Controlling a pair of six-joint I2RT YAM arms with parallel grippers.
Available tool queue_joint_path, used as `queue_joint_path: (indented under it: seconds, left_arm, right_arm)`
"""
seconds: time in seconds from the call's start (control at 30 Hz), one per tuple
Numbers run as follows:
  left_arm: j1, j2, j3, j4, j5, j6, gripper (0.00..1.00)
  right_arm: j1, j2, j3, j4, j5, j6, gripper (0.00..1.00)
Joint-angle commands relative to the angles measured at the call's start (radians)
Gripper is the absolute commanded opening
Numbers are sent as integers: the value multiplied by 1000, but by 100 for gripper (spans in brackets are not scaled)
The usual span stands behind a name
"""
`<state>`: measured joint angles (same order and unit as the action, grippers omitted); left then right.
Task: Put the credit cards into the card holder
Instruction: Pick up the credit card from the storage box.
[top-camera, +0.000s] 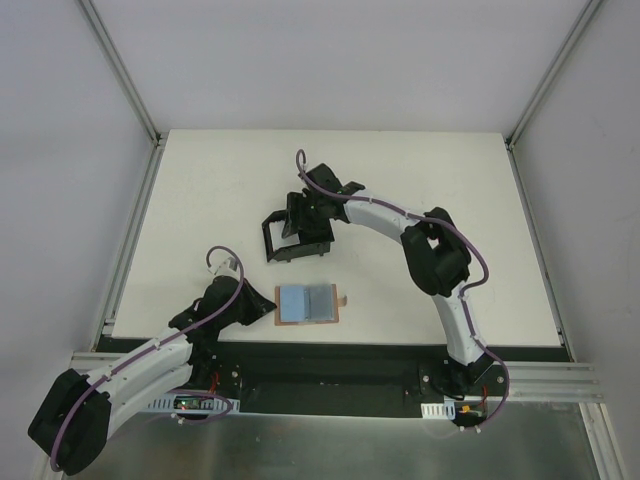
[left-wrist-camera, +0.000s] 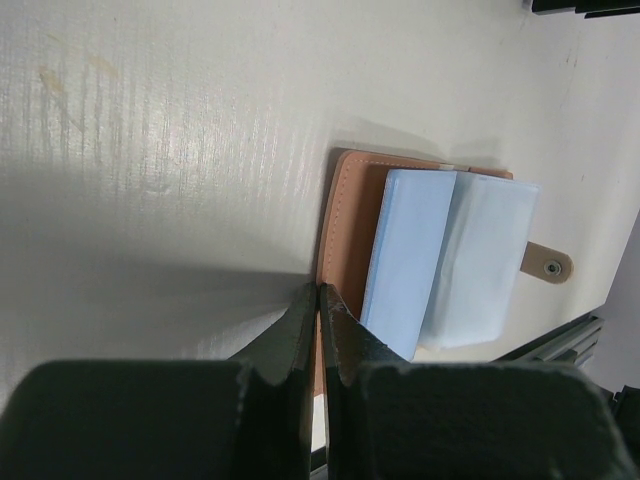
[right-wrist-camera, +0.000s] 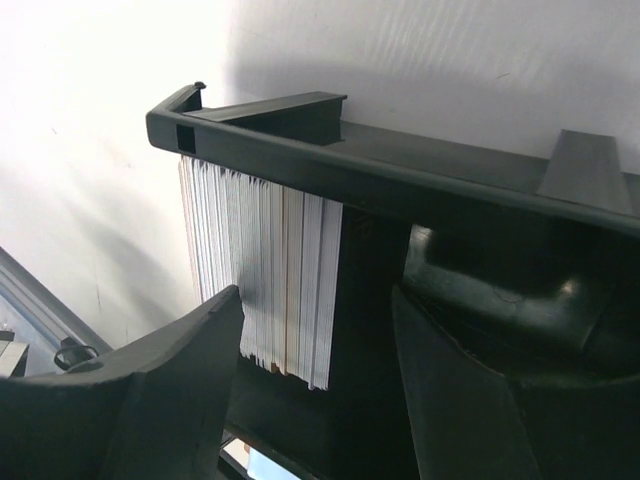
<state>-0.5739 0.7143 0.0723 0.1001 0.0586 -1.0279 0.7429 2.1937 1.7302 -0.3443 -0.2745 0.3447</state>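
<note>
Right wrist view shows the right gripper (right-wrist-camera: 318, 345) spread wide around the credit cards (right-wrist-camera: 262, 275), which are packed on edge in the black box (right-wrist-camera: 400, 175). Closing here would likely pinch several cards or drag the box. The left gripper (left-wrist-camera: 318, 300), clenched, touches the open card holder (left-wrist-camera: 350, 230) near the front and could nudge it.

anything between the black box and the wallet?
Nothing. In the top view only a bare strip of white table separates the black box from the card holder.
</note>
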Motion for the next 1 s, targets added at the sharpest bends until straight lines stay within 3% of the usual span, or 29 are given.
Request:
queue_joint_path:
  seconds: [0.0, 0.97]
  left_arm:
    - [14, 10, 27, -22, -13, 29, 0]
    - [20, 8, 20, -20, 1, 37, 0]
  right_arm:
    - [0, 6, 42, 37, -72, 28, 64]
    - [-13, -107, -38, 91, -61, 23, 44]
